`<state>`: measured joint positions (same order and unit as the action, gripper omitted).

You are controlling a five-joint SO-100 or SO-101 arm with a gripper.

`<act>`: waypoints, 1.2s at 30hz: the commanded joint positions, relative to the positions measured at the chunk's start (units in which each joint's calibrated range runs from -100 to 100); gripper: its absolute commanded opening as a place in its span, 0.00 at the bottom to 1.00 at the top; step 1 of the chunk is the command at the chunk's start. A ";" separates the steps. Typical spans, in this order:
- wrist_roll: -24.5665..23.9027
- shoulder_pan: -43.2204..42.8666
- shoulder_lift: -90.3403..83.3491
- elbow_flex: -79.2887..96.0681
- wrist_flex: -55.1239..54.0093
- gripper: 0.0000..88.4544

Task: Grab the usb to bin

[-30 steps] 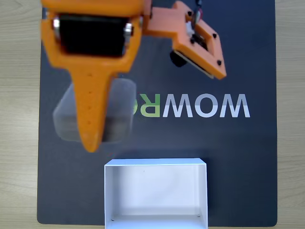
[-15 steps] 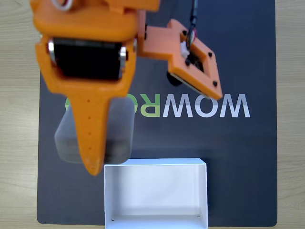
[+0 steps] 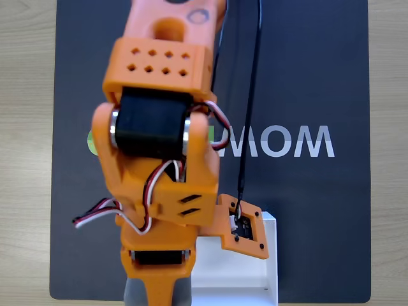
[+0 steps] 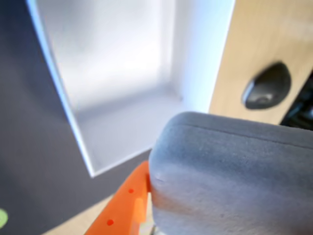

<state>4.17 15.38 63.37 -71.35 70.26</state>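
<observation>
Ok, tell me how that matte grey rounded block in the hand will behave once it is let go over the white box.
The matte grey rounded block looks flat-sided and soft-surfaced, so it should land and stay rather than roll. Its matte skin probably grips the orange hand well, so slipping seems unlikely. The thin-walled white open box looks light; a bump could shift it.

The orange plastic robot arm (image 3: 162,127) reaches down the middle of the fixed view, toward the bottom edge of the dark mat. Its 2-finger orange gripper (image 3: 156,294) points down at that edge. In the wrist view 1 orange finger (image 4: 128,201) presses against a soft grey block it grips.
</observation>
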 commanded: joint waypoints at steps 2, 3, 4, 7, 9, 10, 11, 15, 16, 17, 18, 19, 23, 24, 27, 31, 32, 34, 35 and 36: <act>0.20 -1.75 2.04 -4.08 -5.79 0.21; 0.30 -2.08 2.13 -4.08 -5.79 0.22; 0.46 -2.17 2.21 -4.08 -5.79 0.22; 1.72 -2.51 2.13 -2.45 -5.18 0.21; 1.77 -2.67 1.11 -0.01 -5.70 0.22; 1.77 -2.67 -0.08 1.43 -5.61 0.22; 2.04 -2.76 -1.26 3.42 -5.53 0.22; 3.14 -2.93 -6.01 12.00 -5.88 0.25; 3.09 -2.93 -6.78 13.09 -5.88 0.28; 3.09 -3.01 -7.20 13.72 -5.88 0.31; 3.09 -3.01 -7.28 13.90 -5.88 0.34; 3.09 -3.01 -7.28 13.72 -5.79 0.37; 3.14 -3.43 -7.79 13.72 -5.35 0.46; 3.14 -3.52 -7.88 13.72 -5.35 0.48; 3.09 -3.60 -7.96 13.45 -5.88 0.56; 2.77 -3.35 -8.05 10.74 -5.79 0.64; 2.77 -3.26 -8.30 10.01 -5.79 0.66; 2.72 -3.26 -10.08 10.01 -5.88 0.69; 2.72 -3.18 -11.18 10.38 -5.88 0.70; 2.67 -3.10 -12.29 10.47 -5.88 0.70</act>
<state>7.00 11.76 59.30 -57.98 65.00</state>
